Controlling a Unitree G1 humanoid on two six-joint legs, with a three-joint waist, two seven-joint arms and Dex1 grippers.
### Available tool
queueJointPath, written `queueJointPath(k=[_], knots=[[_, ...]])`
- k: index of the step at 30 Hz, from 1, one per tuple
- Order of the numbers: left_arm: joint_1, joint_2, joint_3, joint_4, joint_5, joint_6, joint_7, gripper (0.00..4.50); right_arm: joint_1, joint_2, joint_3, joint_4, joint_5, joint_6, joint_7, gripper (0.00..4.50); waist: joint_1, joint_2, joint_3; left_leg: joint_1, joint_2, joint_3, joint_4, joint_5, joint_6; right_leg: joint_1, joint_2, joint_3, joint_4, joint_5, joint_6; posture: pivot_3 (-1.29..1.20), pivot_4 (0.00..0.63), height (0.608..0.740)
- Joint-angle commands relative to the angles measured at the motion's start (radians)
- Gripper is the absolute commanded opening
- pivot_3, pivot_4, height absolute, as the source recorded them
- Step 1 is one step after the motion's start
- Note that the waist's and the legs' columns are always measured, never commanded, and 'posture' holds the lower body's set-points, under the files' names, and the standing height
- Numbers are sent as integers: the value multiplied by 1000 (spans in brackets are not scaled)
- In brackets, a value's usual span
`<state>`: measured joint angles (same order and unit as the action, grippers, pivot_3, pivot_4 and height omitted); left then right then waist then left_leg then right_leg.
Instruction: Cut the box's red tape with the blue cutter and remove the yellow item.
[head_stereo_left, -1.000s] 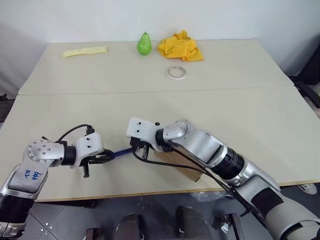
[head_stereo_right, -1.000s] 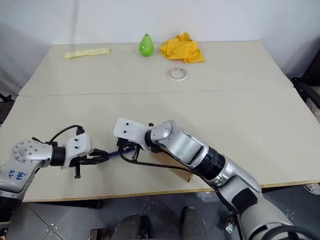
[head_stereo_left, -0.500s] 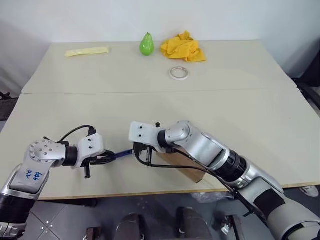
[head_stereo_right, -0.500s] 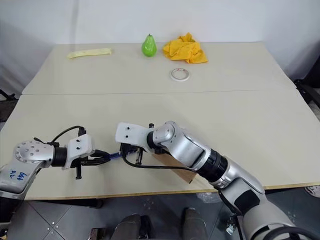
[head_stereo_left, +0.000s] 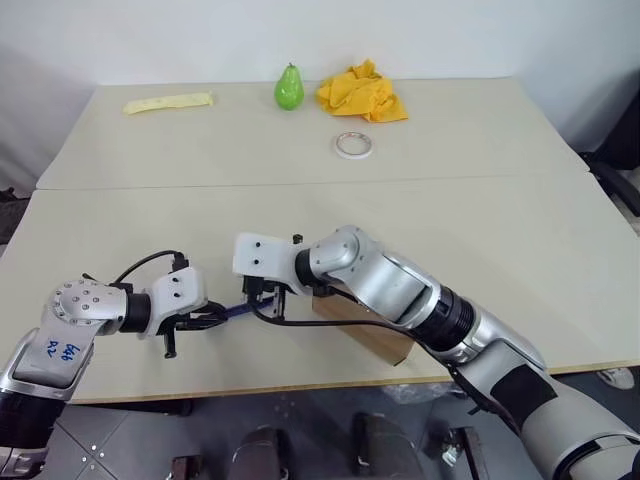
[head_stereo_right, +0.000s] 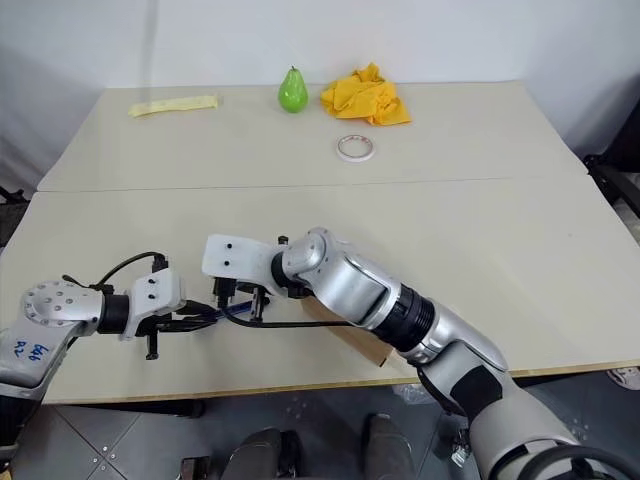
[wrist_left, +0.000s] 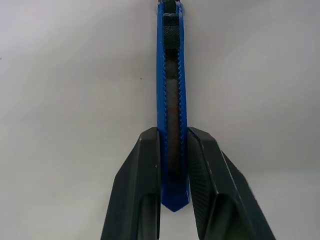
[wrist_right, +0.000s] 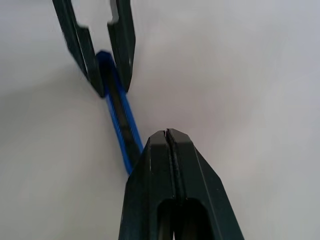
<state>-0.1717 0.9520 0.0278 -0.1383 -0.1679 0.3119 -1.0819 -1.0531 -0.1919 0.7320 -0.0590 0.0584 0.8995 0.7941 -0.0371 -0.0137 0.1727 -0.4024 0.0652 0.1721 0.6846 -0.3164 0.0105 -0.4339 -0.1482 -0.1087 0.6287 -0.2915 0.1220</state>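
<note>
Left tool (wrist_left: 172, 165) is pinching the blue cutter (wrist_left: 171, 100) by its tail end, one finger flat on each side, cutter sticking out ahead of it over the counter (head_stereo_left: 500, 240) near the front edge. Cutter's ridged slider faces the wrist camera.

Right tool (wrist_right: 167, 142) has its fingers pressed together, nothing between them. Its tips sit right over the far end of the cutter; can't tell whether they touch it. In the head view the right tool (head_stereo_left: 262, 293) points toward the left tool, the two just a cutter-length apart.

The box (head_stereo_left: 365, 328) lies on the counter near the front edge, mostly hidden under the right forearm; only a brown side and corner show. Red tape and yellow item can't be made out from here.

Far side of the counter: green pear (head_stereo_left: 288, 88), crumpled yellow-orange cloth (head_stereo_left: 361, 94) just beside it, whitish tape ring (head_stereo_left: 352, 145) nearer, pale yellow strip (head_stereo_left: 168, 102) off toward the left corner. All well apart from the arms.
</note>
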Motion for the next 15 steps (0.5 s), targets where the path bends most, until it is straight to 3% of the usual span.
queueJointPath(k=[1, 15], knots=[[39, 28, 17, 8, 15, 56, 20, 448, -17, 26, 1, 25, -17, -39, 14, 38, -5, 0, 0, 0, 0, 0, 0, 0, 0, 0, 0, 0, 0, 0, 0, 0, 150, 740], [33, 20, 4, -2, 10, 87, 25, 448, 33, -21, 70, 96, -112, -119, 94, 38, -20, 0, 0, 0, 1, 0, 0, 1, -2, -1, 0, 0, 2, 0, -1, 0, 150, 740]])
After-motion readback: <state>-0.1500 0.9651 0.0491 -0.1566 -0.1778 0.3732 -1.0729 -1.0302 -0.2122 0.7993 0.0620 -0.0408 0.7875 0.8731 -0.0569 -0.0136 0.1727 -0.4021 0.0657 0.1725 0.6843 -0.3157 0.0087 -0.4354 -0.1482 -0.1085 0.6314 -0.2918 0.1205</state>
